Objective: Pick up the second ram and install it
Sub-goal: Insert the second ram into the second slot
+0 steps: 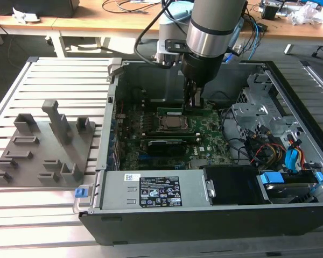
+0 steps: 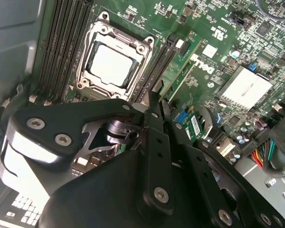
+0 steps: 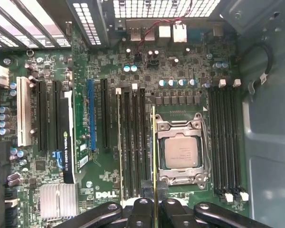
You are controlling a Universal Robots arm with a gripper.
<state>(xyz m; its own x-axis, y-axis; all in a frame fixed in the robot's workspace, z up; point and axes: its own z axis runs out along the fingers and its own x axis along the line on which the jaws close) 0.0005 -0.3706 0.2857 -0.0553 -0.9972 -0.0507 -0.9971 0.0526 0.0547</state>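
The second ram (image 3: 153, 152) is a thin green stick, seen edge-on, standing along the memory slot right beside the square processor socket (image 3: 180, 152). My gripper (image 3: 154, 208) is shut on it partway along, one black finger on each side. In the second wrist view the green stick (image 2: 178, 66) runs out from the gripper (image 2: 152, 108) past the socket (image 2: 111, 61). In the exterior view the gripper (image 1: 194, 105) reaches down into the open case, with the ram (image 1: 177, 112) lying along the slots behind the socket (image 1: 172, 124). I cannot tell whether the stick is seated.
Another thin stick (image 3: 119, 142) stands in a slot farther from the socket. A black card (image 3: 66, 142) sits in an expansion slot. Case walls, a power supply (image 1: 151, 191), and a drive cage with cables (image 1: 274, 150) ring the motherboard. A grey holder plate (image 1: 43, 145) lies at the exterior view's left.
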